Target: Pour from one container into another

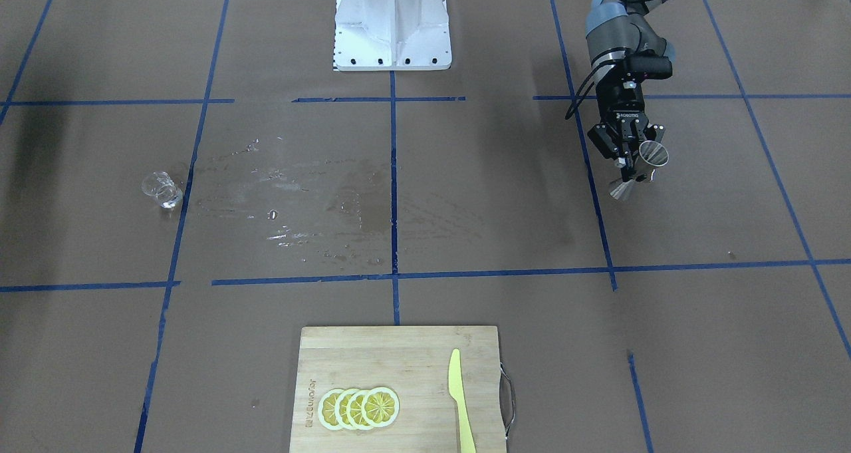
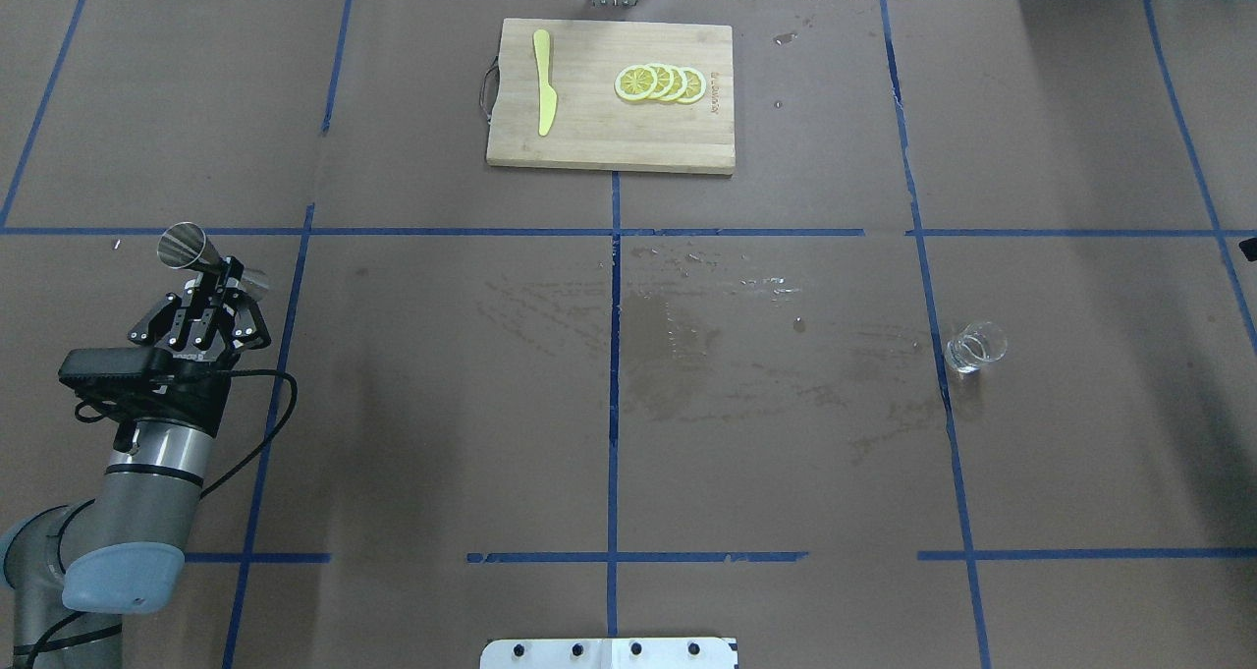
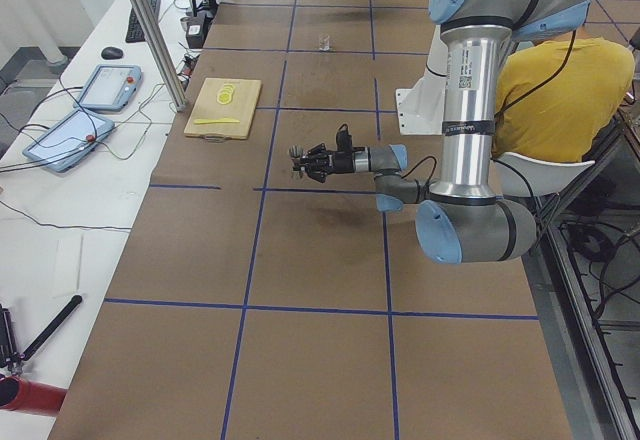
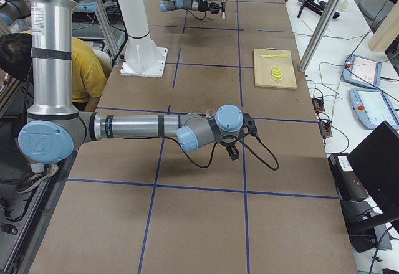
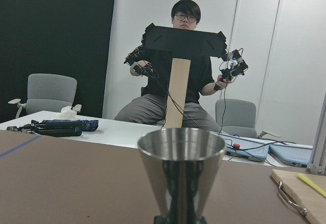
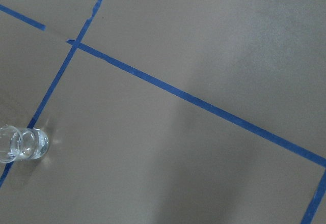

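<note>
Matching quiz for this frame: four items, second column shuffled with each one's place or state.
1 metal jigger
2 small glass
3 yellow knife
4 lemon slices

A overlapping in a row on the cutting board
B held in the left gripper
C standing beside a blue tape line
D lying by the board's handle

Pairs: 1-B, 2-C, 3-D, 4-A

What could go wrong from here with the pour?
The left gripper holds the jigger far from the small glass, so a long carry could slosh. Wet patches already mark the table between them; a miss at that narrow glass would add more.
</note>
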### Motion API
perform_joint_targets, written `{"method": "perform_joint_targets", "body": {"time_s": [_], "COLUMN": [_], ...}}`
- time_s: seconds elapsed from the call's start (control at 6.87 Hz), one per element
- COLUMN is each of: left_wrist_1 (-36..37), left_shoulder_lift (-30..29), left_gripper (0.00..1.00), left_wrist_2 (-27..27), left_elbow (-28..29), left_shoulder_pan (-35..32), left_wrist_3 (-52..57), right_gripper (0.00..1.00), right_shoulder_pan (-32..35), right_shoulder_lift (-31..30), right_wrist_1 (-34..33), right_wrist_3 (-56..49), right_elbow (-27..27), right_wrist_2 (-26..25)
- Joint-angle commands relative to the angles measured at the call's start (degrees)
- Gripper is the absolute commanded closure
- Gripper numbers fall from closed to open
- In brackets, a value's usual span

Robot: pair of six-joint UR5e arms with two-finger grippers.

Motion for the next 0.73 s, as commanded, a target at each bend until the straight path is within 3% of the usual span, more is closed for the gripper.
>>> {"method": "perform_joint_targets", "body": {"time_s": [0.0,0.15,0.29,0.44,0.58], "left_wrist_1": [-0.28,-0.10,-0.18,-0.10,-0.09], "left_shoulder_lift": [-2.99,-5.00,-5.72,-5.73,-5.73], "left_gripper": [1.00,1.00,1.00,1.00,1.00], "left_wrist_2": [-0.83,-0.83,-1.79,-3.37,-4.69], "left_elbow": [0.89,1.76,1.77,1.77,1.77], "left_shoulder_pan": [0.38,0.20,0.11,0.03,-0.15], "left_wrist_3": [3.74,6.27,6.47,6.56,6.56], "right_gripper": [0.00,0.00,0.00,0.00,0.00], "right_shoulder_pan": [-2.86,-9.75,-19.65,-26.71,-28.96], "right_shoulder_lift": [0.68,0.07,-1.15,-2.99,-4.49], "right_wrist_1": [7.74,20.15,34.98,41.65,41.90], "right_wrist_3": [4.88,21.20,38.16,46.77,49.55], "right_elbow": [-0.02,0.06,-0.02,0.41,3.11], "right_wrist_2": [-3.09,-10.34,-22.94,-31.94,-33.77]}}
